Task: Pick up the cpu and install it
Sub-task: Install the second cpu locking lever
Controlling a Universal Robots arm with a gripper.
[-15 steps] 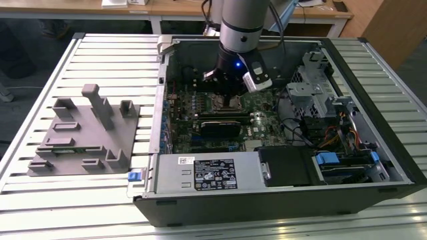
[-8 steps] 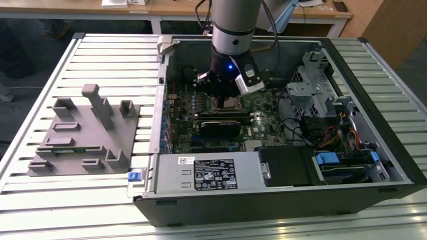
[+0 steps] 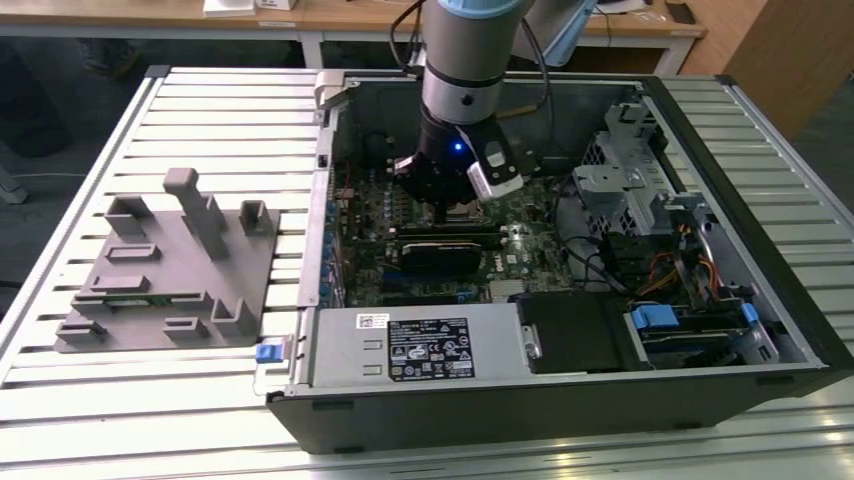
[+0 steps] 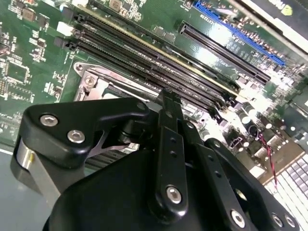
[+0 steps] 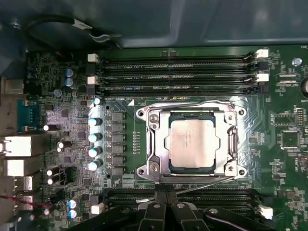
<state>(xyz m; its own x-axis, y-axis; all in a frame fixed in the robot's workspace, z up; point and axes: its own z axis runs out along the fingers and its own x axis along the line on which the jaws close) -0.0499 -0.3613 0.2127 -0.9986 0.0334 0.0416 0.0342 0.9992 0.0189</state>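
The cpu [image 5: 192,141] lies flat in the socket [image 5: 191,142] on the green motherboard [image 5: 284,144], its pale metal top showing inside the silvery retention frame [image 5: 153,144], which appears to lie over its edges. In the first wrist view the pincer [image 5: 166,204] hangs just beside the socket, over the memory slots [image 5: 183,195] next to it, with its black fingers [image 5: 155,211] drawn together and nothing between them. In the exterior view the arm [image 3: 461,90] reaches down into the open computer case [image 3: 747,330], which lies on the slatted worktop [image 3: 200,110] toward its right edge as the exterior view shows it; the grey fixture [image 3: 174,270] sits well apart, near the left edge. By my judgement the chip is seated, so doing this step well means keeping the pincer plumb and clear of the slim frame lever [image 5: 202,185], and avoiding any sideways nudge against frame or slots.
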